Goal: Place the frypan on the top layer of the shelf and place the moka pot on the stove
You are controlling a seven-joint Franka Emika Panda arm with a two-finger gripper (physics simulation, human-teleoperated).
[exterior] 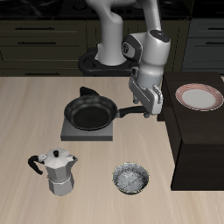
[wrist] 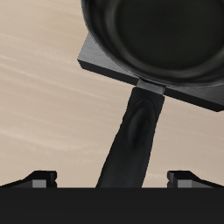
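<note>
The black frypan point(exterior: 90, 112) sits on the grey stove point(exterior: 70, 133), its long handle point(exterior: 131, 111) pointing toward the dark shelf point(exterior: 197, 144). My gripper point(exterior: 146, 108) hangs over the end of that handle, open. In the wrist view the handle point(wrist: 131, 131) runs from the frypan point(wrist: 162, 39) down between my two fingertips point(wrist: 39, 179), with space on both sides; a corner of the stove point(wrist: 92, 59) shows under the pan. The silver moka pot point(exterior: 59, 171) stands upright nearer the table's front edge, apart from the stove.
A pink-rimmed plate point(exterior: 199, 96) lies on the shelf's flat top. A small shiny metal bowl point(exterior: 131, 178) sits on the table near the front edge, between the moka pot and the shelf.
</note>
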